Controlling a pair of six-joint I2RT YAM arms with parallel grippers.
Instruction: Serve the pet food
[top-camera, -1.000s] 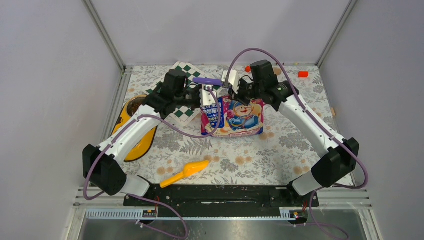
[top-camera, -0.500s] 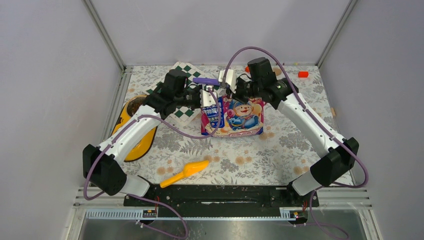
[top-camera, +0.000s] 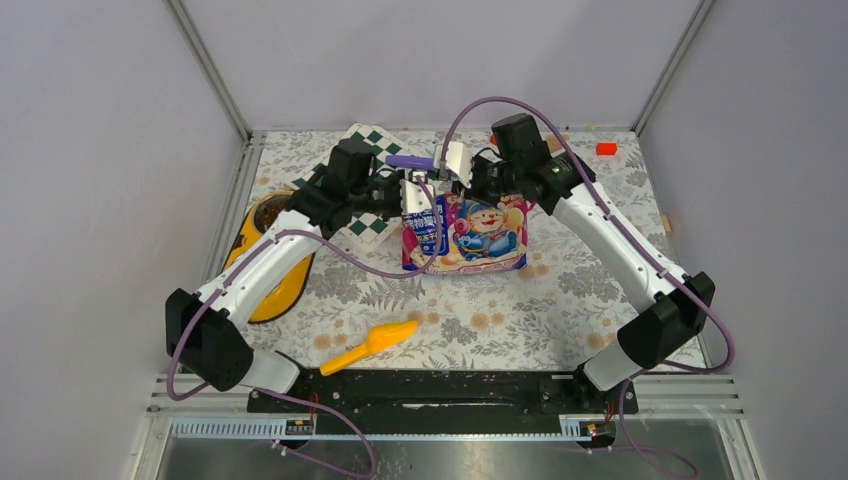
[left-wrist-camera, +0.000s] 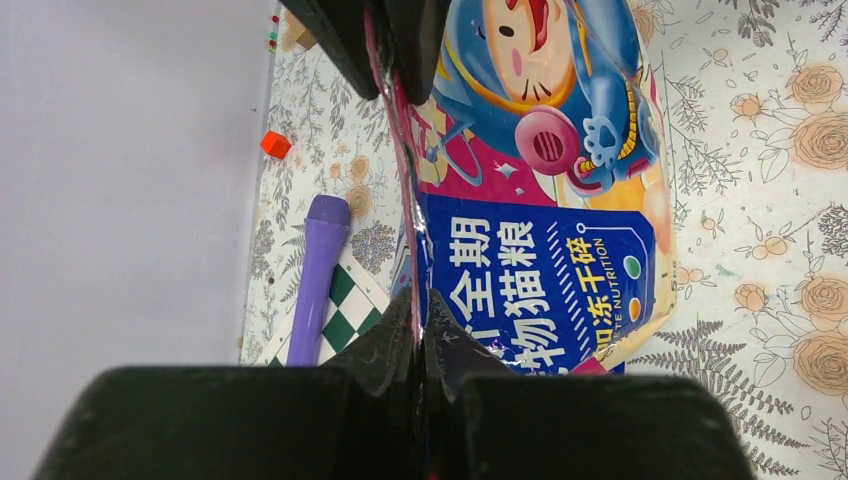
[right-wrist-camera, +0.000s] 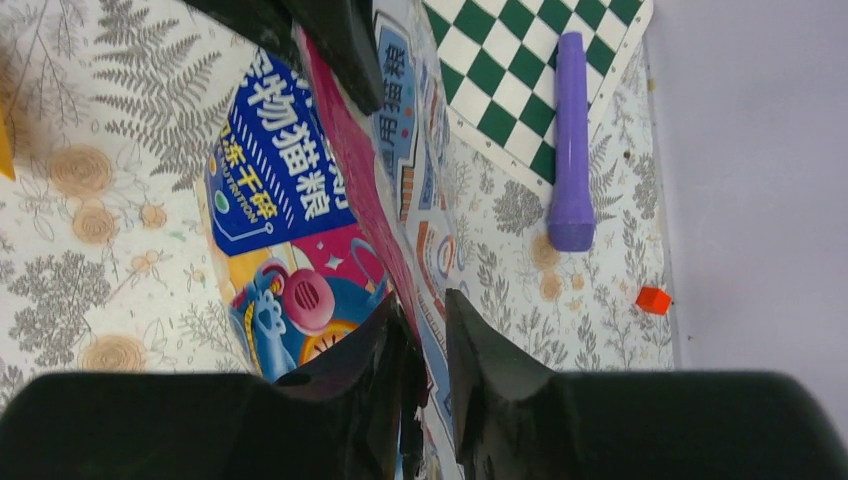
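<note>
While left gripper (left-wrist-camera: 420, 335) clamps 1 pet food bag (left-wrist-camera: 540, 230), right gripper (right-wrist-camera: 427, 325) parted, 1 scoop (top-camera: 372, 345)

Floral table (top-camera: 560, 320) bears orange scoop (top-camera: 372, 346), yellow feeder (top-camera: 288, 292), checkered board (top-camera: 372, 138), pet-food bag (top-camera: 478, 235).

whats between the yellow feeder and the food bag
A green-and-white checkered board lies between the yellow feeder and the food bag, partly under the left arm; the top view shows it.

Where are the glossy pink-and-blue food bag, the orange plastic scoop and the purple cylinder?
glossy pink-and-blue food bag (top-camera: 480, 230): top view, cartoon figure on its front.
orange plastic scoop (top-camera: 370, 346): top view, middle of it.
purple cylinder (right-wrist-camera: 571, 140): right wrist view, mid-shaft.
</note>
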